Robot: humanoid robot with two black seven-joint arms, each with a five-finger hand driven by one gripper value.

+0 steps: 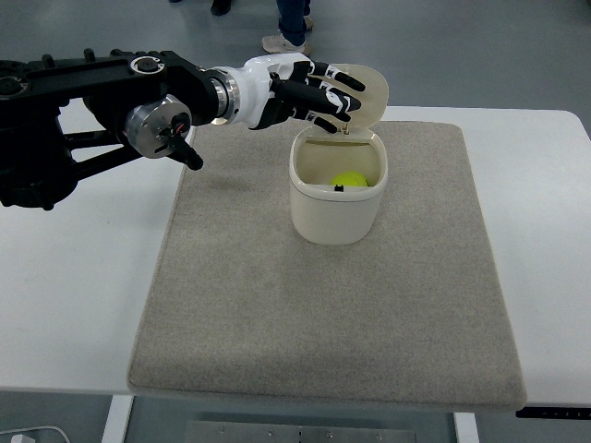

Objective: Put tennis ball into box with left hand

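The tennis ball (pixel 349 179) was seen lying inside the box (pixel 335 210), low against the far wall of the cream tub, whose hinged lid (pixel 367 90) was tipped up and back behind the opening. The left hand (pixel 311 97) was held above and just behind the box's far-left rim, its fingers (pixel 334 99) extended and loosely fanned toward the picture's right, nothing being gripped between them. The fingertips were laid across the raised lid; whether it was being touched could not be told from this one steep view. From the hand, the ball lay down and slightly toward the robot's side, separated from the palm by the box's rim. The arm was brought in from the left edge, its long axis running roughly left to right across the far edge of the grey mat (pixel 277 314) on the white table (pixel 65 305). No right hand was in view. The ball's placing was judged complete, any coming move turning on the hand being lifted clear of the lid. A person's shoes (pixel 283 41) were visible beyond the table.
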